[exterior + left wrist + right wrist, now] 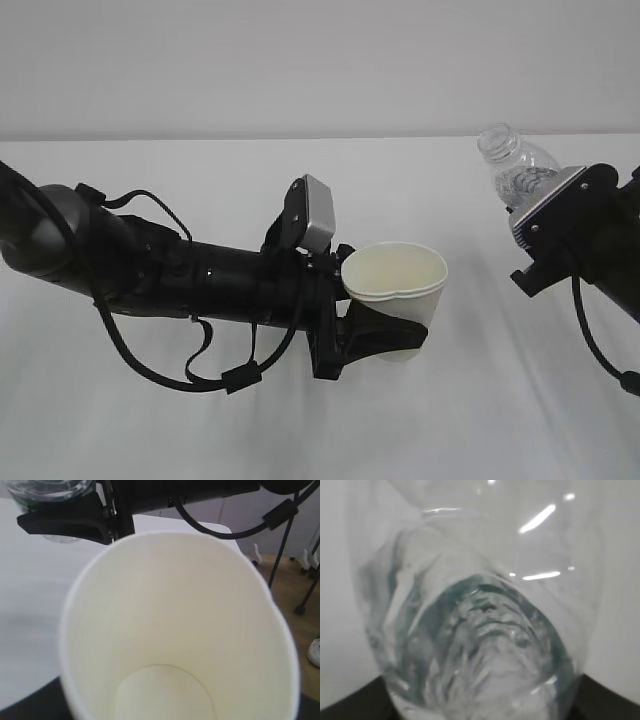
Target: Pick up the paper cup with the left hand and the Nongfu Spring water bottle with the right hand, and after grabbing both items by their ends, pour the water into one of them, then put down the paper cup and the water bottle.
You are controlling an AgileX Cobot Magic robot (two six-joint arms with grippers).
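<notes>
Left hand (385,335) gripped the paper cup (394,280); right hand (545,245) gripped the Nongfu Spring water bottle (515,165). They were well apart, so tipping there risked spilling short of the cup.

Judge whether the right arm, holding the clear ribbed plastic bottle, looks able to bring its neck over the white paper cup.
Probably yes. The clear ribbed plastic bottle in the right gripper and the white paper cup in the left gripper are both lifted, with only open space between them.
</notes>
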